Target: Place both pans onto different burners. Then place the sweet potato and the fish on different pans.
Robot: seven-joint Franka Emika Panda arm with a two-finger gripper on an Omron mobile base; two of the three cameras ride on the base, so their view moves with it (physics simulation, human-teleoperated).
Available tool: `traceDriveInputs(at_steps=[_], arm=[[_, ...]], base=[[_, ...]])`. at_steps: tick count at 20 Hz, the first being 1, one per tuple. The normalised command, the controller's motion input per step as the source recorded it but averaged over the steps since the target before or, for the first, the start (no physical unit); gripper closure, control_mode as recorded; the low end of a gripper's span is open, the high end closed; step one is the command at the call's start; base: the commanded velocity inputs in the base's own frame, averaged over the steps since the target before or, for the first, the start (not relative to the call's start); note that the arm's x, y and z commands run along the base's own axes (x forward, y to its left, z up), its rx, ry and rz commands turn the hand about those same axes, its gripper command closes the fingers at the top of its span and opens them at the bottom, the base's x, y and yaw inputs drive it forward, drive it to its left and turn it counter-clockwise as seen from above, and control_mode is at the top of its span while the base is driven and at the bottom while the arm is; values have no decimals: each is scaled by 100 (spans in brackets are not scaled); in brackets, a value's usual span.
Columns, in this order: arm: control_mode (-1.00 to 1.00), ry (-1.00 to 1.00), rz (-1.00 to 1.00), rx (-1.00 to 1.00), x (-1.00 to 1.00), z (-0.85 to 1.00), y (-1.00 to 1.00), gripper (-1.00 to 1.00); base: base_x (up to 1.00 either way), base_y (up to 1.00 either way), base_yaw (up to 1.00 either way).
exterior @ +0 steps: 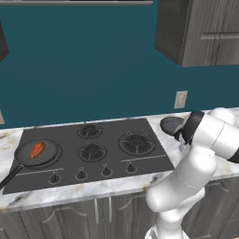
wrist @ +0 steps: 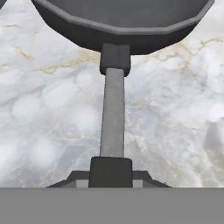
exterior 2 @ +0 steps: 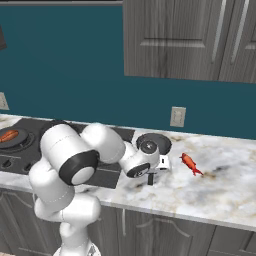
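My hand (exterior 2: 150,178) is clamped on the handle (wrist: 113,113) of the second pan (exterior 2: 154,143), which rests on the worktop (exterior 2: 220,185) right of the cooktop (exterior: 112,149).

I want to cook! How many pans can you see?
2. One pan sits on the cooktop's left burner. The other pan rests on the counter, right of it.

Kitchen, rendered: black gas cooktop (exterior: 93,149) set in marble counter (exterior 2: 220,185), grey wood cabinets (exterior 2: 185,40), teal wall (exterior: 84,60), wall outlet (exterior 2: 177,116).
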Motion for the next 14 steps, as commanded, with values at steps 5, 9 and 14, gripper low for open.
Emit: traceDriveInputs(at_steps=[5,9,14], arm=[[-100,-11,12,1,0,38,0,100],[-100,-14,17,0,-3,44,13,100],[-100,-13,17,0,-11,42,21,100]], base=[[0,0,0],[0,0,0],[0,0,0]])
